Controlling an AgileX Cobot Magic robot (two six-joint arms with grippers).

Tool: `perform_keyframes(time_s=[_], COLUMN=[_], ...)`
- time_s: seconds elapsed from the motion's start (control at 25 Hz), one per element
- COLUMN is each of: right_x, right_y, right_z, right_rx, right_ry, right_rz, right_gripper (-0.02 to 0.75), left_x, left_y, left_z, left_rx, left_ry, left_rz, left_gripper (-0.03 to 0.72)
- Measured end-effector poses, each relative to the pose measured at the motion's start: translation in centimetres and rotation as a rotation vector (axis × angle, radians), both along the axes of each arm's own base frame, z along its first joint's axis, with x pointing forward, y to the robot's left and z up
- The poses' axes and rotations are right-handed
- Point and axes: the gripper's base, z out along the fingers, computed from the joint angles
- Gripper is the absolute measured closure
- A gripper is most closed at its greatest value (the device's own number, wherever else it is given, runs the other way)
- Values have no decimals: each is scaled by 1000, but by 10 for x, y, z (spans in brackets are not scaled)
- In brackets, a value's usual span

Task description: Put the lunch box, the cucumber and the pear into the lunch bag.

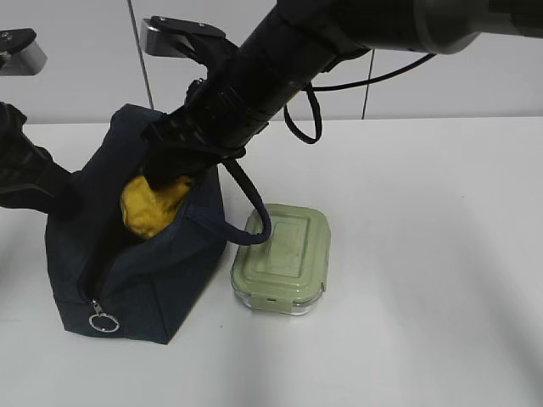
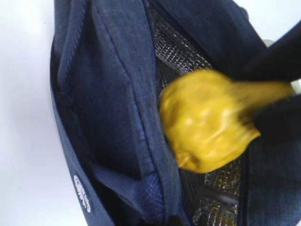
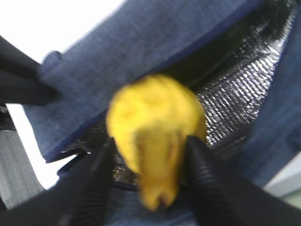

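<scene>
item one, the bag (image 1: 144, 271): we found it upright on the left of the white tabletop (image 1: 424, 280), its mouth open, a silver ring pull (image 1: 103, 322) hanging at the near corner. the left wrist view showed a silvery mesh lining (image 2: 181, 52) inside.

item two, the pear (image 1: 151, 206): yellow, lumpy, we logged it in the bag's mouth, between the black fingers (image 3: 96, 183) of the right gripper (image 3: 151, 181), whose jaws were opening. the right arm reached across from the upper right, a black cable (image 1: 254, 220) looping down beside it.

item three, the box (image 1: 282, 259): clear glass under a pale green lid, we noted it flat on the tabletop just beside the bag's right side, outside it.

item four, the left gripper (image 1: 34, 182): a dark shape at the bag's left edge, against the fabric; its jaws were shut.

item five, the cucumber: we could not find it in any view.
</scene>
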Motion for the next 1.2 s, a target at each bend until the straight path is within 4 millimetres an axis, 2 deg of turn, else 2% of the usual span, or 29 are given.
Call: perform_keyframes(time_s=[0.04, 0.12, 0.28, 0.4, 0.52, 0.6, 0.72, 0.88, 1.2], right_x=[-1, -2, -6, -8, -8, -13, -23, -33, -25], right_y=[1, 0, -18, -54, -96, -129, -161, -174, -168], right_z=[2, 7, 35, 39, 13, -19, -55, -86, -134], right_rx=[10, 15, 17, 2, 19, 55, 149, 275, 385], right_ry=[0, -8, -62, -28, 66, 187, 315, 397, 511], right_rz=[2, 4, -29, -128, -287, -415, -540, -634, -679], right_gripper=[258, 196, 201, 213, 216, 218, 219, 219, 219], left_x=[0, 0, 0, 0, 0, 0, 0, 0, 0], left_y=[0, 0, 0, 0, 0, 0, 0, 0, 0], left_z=[0, 0, 0, 0, 0, 0, 0, 0, 0], left_rx=[0, 0, 0, 1, 3, 3, 3, 4, 5], left_ry=[0, 0, 0, 0, -1, -1, -1, -1, -1], left_rz=[0, 0, 0, 0, -1, -1, -1, -1, -1], left_gripper=[685, 685, 685, 685, 685, 685, 685, 685, 685])
